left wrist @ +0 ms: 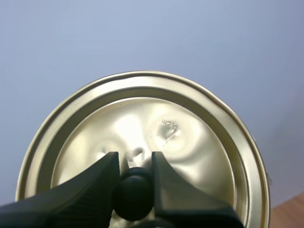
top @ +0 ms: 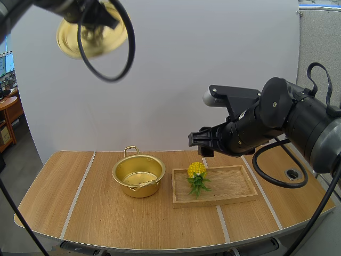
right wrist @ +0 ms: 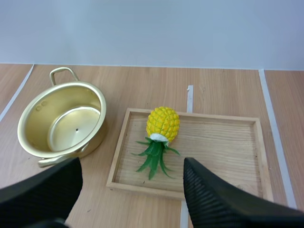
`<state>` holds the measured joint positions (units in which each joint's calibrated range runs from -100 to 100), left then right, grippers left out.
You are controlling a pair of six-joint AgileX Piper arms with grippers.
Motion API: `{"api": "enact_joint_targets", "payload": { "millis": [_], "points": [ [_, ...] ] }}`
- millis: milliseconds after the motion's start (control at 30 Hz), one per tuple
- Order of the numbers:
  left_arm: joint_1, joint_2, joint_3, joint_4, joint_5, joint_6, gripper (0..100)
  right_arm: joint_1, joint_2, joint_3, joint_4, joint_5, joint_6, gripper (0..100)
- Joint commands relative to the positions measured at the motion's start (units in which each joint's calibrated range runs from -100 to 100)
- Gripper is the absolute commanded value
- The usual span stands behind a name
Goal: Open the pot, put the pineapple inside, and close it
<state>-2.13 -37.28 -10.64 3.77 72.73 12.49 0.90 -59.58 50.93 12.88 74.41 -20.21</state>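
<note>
Pineapple (right wrist: 163,124) lies on its side at the left end of the wooden tray (right wrist: 228,190), beside the open pot (right wrist: 61,124), right gripper (right wrist: 132,166) spread wide above it. Left gripper (left wrist: 135,159) clamps the lid (left wrist: 190,156) by its knob, up high. Off-centre pinch and it probably rolls away.

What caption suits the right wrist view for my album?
Open right gripper hovers above the pineapple on the wooden tray, beside the lidless pot.

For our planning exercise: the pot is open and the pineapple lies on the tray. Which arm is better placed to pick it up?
Right, probably. The right claw, open, faces the pineapple on the tray beside the pot; the left claw is shut on the lid, held high.
</note>
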Motion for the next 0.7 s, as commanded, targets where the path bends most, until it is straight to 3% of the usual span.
{"api": "enact_joint_targets", "payload": {
  "millis": [0, 167, 333, 667],
  "points": [
    [0.13, -0.3, -3.0, 3.8, -7.8, -1.7, 0, -0.2, 1.2, -0.3, 0.6, -4.3, 0.1, 100],
    [0.13, -0.4, -6.5, 6.0, -13.5, -1.6, 0, -0.2, 7.7, -0.3, 0.6, -4.7, 0.1, 100],
    [0.13, -0.8, -8.9, 6.8, -16.5, -1.6, 0, -0.2, 16.9, -0.3, 0.6, -12.2, 0.0, 100],
    [0.13, -1.2, -9.9, 6.8, -17.0, -1.6, 0, -0.2, 28.0, -0.7, 0.6, -25.8, -5.6, 100]
  ]
}}
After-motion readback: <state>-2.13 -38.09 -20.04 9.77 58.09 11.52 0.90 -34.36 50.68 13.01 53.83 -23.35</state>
